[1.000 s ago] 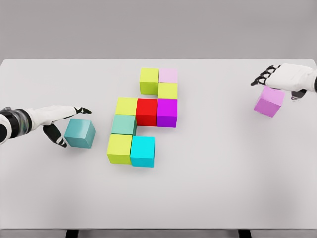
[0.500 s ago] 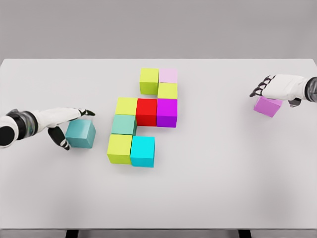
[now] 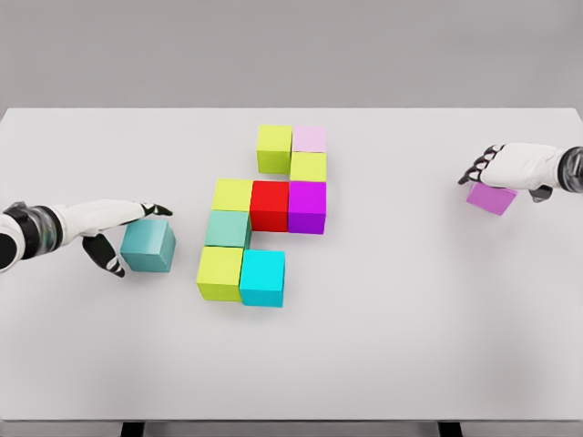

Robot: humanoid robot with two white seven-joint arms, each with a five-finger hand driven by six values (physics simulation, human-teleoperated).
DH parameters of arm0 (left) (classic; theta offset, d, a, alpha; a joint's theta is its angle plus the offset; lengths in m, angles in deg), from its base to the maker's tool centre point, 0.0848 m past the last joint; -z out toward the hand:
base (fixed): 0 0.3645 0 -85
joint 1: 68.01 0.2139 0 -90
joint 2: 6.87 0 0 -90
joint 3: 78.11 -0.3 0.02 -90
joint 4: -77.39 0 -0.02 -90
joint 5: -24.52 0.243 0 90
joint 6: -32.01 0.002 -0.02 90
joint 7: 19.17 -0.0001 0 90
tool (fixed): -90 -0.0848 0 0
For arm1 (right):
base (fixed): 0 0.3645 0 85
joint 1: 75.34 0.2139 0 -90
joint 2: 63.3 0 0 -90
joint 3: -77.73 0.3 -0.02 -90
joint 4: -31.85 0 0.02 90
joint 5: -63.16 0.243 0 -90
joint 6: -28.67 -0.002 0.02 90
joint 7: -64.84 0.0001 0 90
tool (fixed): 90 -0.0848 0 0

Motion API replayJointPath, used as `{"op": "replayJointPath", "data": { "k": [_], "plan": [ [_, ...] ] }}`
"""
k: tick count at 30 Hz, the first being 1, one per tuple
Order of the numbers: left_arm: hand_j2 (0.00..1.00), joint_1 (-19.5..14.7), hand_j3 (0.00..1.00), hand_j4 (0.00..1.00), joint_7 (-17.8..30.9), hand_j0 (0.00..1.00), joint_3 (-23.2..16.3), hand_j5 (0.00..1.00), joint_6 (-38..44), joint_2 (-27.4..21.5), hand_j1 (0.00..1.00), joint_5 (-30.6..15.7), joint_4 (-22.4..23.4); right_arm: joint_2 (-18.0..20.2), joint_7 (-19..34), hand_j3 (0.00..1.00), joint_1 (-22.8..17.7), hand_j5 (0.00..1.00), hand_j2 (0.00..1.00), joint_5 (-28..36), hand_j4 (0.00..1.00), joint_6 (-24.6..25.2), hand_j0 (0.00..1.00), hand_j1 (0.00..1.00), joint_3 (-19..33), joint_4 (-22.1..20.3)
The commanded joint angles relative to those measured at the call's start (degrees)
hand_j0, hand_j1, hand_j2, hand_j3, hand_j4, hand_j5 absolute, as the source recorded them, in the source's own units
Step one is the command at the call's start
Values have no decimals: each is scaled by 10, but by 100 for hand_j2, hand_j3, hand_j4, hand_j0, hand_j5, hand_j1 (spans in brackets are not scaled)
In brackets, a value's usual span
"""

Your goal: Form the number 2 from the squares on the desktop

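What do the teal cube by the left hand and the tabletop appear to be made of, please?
Teal cube: looks like matte plastic or painted wood, with flat even colour, sharp edges and no glare; as a simulator render, it stays open. Tabletop: smooth matte white surface, perhaps laminate, uniform with no grain or reflections.

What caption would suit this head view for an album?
Left hand at a teal cube, right hand on a violet cube, beside the block cluster.

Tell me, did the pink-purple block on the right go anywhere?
No. The violet cube under the right hand has stayed where it was, but shows less beneath the hand. It stays far right of the magenta cube.
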State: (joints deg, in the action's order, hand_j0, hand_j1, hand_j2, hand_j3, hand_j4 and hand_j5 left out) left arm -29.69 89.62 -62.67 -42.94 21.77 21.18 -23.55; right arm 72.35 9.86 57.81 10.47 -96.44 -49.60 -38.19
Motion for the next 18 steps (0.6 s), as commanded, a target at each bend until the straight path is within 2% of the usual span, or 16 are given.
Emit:
{"op": "replayJointPath", "data": {
  "k": [1,11,13,14,15,18],
  "plan": [
    [100,-1,100,100,4,100,0,100,-26,-2,100,0,0,1,0,100,0,100,100,-1,100,1,100,100,-3,0],
    [100,0,100,100,4,100,0,100,-36,-3,100,0,0,1,0,100,1,100,100,-9,100,1,100,100,-6,0],
    [100,0,100,100,4,100,0,100,-35,-2,100,0,0,1,0,93,1,93,93,-8,93,1,93,93,-5,0],
    [100,0,100,100,4,100,0,100,-34,-2,100,0,0,1,0,86,1,86,86,-8,86,1,86,86,-5,-1],
    [100,0,100,100,4,100,-1,100,-34,-2,100,0,0,2,0,85,1,85,85,-8,85,1,85,85,-3,-1],
    [84,1,84,84,4,84,-1,84,-37,2,84,0,0,4,0,85,0,85,85,-3,85,1,85,85,1,-1]
  ]
}}
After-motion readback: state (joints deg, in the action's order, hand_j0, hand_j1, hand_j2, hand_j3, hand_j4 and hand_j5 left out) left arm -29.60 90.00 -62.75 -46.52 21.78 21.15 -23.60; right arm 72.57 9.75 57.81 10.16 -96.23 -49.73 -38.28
